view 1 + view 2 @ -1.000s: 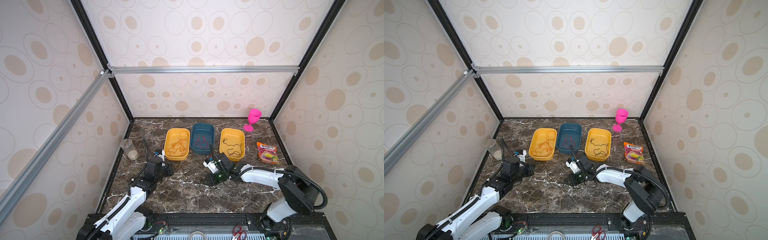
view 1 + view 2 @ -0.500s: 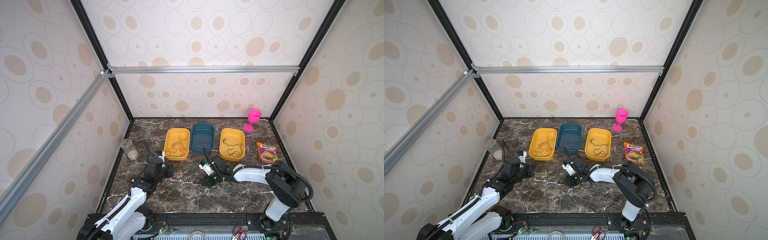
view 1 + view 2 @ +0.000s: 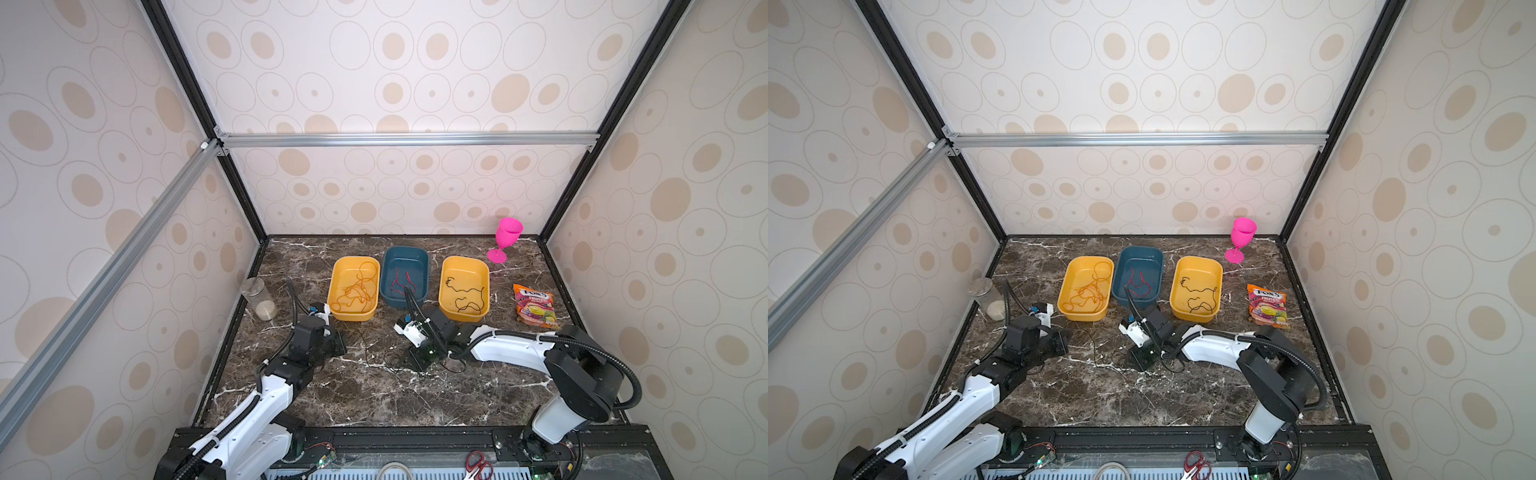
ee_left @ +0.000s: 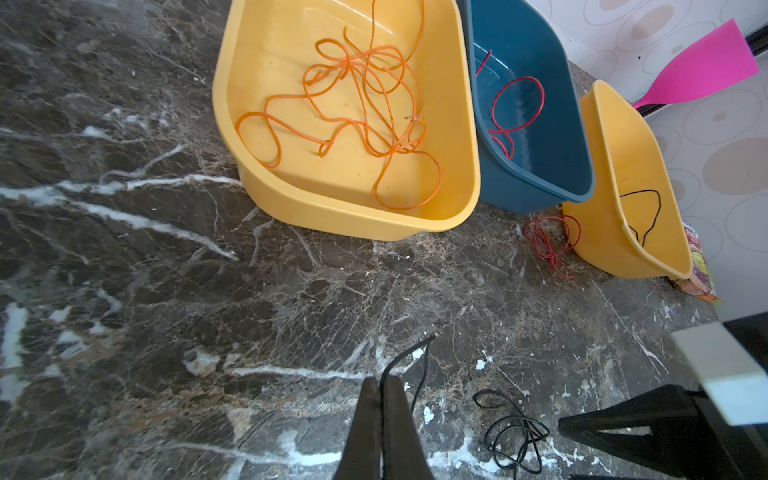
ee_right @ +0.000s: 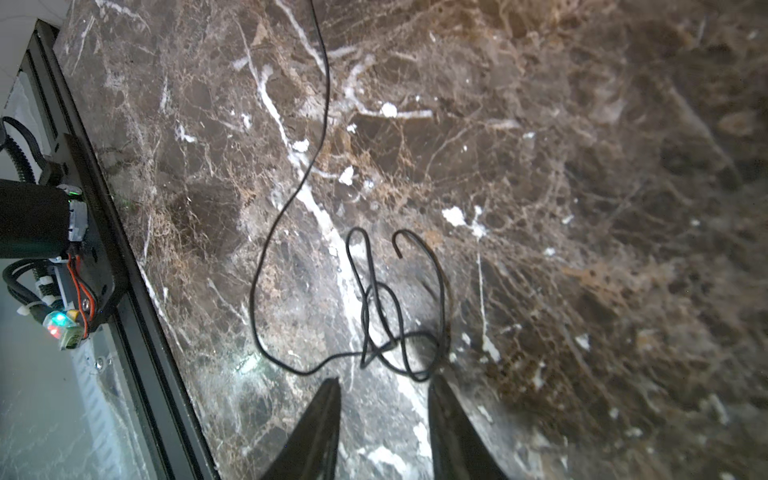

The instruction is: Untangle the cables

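On the left, the left hand [image 4: 384,380] is closed tight, pinching one end of the loose black cable [image 3: 366,358]. A short bend of it pokes out past the tips. From there the cable runs slack to the right across the dark surface [image 3: 374,399] to a small knot of loops [image 5: 370,316]. Its long axis therefore lies roughly from hand to hand, along the front of the trays.

The right hand [image 5: 384,382] sits low at that knot, jaws part open with nothing between them. The nearest loop lies just past its tips and seems to touch one finger. This is plainly the nearer hand to the tangle, and the free end [image 5: 405,232] curls just beyond the loops.

I judge the coming move to be a grasp on a loop or the free end, then a pull away from the left hand's anchor. Bare surface lies open toward the front rail. Behind, the left yellow tray [image 3: 353,316] with the orange cable [image 4: 357,104], the blue tray [image 3: 385,270] and the right yellow tray [image 3: 463,259] stand close. A loose red cable [image 4: 550,241] lies on the surface just before the last two and looks easy to snag.
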`<state>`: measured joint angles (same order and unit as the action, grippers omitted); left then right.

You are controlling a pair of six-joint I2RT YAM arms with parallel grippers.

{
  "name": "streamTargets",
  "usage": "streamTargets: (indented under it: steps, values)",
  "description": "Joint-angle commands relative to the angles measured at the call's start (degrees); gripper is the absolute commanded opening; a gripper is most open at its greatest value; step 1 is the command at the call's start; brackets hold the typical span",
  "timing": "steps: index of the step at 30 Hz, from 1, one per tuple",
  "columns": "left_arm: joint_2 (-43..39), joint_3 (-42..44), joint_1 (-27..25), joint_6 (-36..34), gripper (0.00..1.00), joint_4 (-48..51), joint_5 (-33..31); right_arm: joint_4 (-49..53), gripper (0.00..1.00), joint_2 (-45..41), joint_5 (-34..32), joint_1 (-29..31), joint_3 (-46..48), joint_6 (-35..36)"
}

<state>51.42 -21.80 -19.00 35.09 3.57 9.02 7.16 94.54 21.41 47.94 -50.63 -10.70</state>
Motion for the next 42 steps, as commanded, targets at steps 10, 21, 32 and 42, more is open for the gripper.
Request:
streamTargets:
  steps: [10,21,32,42]
  values:
    - [-1.6,-0.3,0.4,0.4,0.00,0.6,-1.0,-2.5,0.29,4.5,3.5,0.3,-0.1,2.0]
    - [-2.1,-0.8,0.4,0.3,0.00,1.3,-2.4,-3.6,0.12,2.8,2.5,0.3,3.1,1.0]
    - [-1.3,-3.3,0.4,-0.1,0.00,2.1,-2.8,4.6,0.05,-7.5,0.3,-1.4,3.4,2.5]
    - [3.5,-11.0,-0.3,0.7,0.00,-2.4,4.1,14.5,0.03,-19.4,-2.4,-11.4,-1.1,0.1]
